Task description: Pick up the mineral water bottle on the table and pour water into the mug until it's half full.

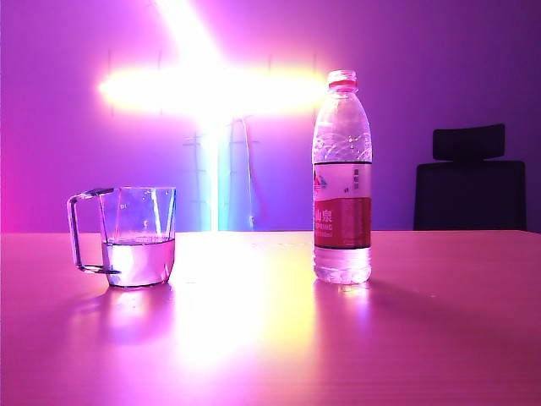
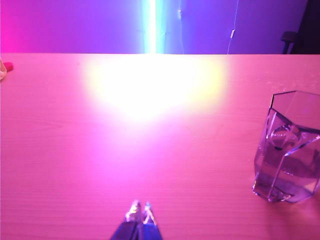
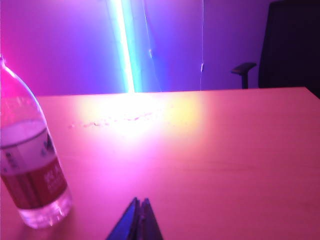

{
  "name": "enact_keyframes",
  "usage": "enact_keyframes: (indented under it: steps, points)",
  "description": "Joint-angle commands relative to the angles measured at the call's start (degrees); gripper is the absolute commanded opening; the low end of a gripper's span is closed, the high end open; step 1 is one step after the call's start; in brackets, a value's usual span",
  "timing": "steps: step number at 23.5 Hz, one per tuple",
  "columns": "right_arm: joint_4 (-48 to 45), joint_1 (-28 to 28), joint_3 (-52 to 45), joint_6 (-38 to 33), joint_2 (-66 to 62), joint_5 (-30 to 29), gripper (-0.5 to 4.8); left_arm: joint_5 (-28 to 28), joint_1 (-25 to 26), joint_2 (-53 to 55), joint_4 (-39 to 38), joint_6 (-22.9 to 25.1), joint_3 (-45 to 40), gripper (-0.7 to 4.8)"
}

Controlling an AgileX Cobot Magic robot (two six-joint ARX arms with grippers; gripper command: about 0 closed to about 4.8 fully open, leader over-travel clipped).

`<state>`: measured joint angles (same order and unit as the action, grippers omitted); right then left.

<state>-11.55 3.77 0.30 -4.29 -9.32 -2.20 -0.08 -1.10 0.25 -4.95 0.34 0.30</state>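
The mineral water bottle (image 1: 342,178) stands upright on the table (image 1: 270,338), right of centre, uncapped, its red-and-white label facing me. The clear faceted mug (image 1: 135,237) stands at the left with water (image 1: 138,258) filling roughly its lower third to half. Neither arm shows in the exterior view. In the left wrist view my left gripper (image 2: 140,208) is shut with nothing in it, low over the table, the mug (image 2: 289,147) well off to one side. In the right wrist view my right gripper (image 3: 140,202) is shut and empty, apart from the bottle (image 3: 31,155).
A black office chair (image 1: 469,182) stands behind the table at the right. A bright neon light strip glows on the back wall and glares off the tabletop. A small red object (image 2: 6,67) lies at the table's far edge in the left wrist view.
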Motion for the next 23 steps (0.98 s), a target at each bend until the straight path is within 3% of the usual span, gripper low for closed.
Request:
enact_keyframes:
  steps: [1, 5, 23]
  points:
    - [7.28, -3.08, -0.26, 1.55, 6.88, -0.81, -0.04, 0.11, 0.0, 0.09, 0.76, -0.15, 0.22, -0.02]
    - [9.14, -5.6, -0.26, 1.9, 9.35, -0.94, -0.04, 0.13, 0.0, 0.09, 0.76, -0.15, 0.22, -0.02]
    - [9.22, -5.55, -0.26, 4.33, 9.35, -0.74, -0.03, 0.13, 0.0, 0.09, 0.76, -0.15, 0.22, -0.02]
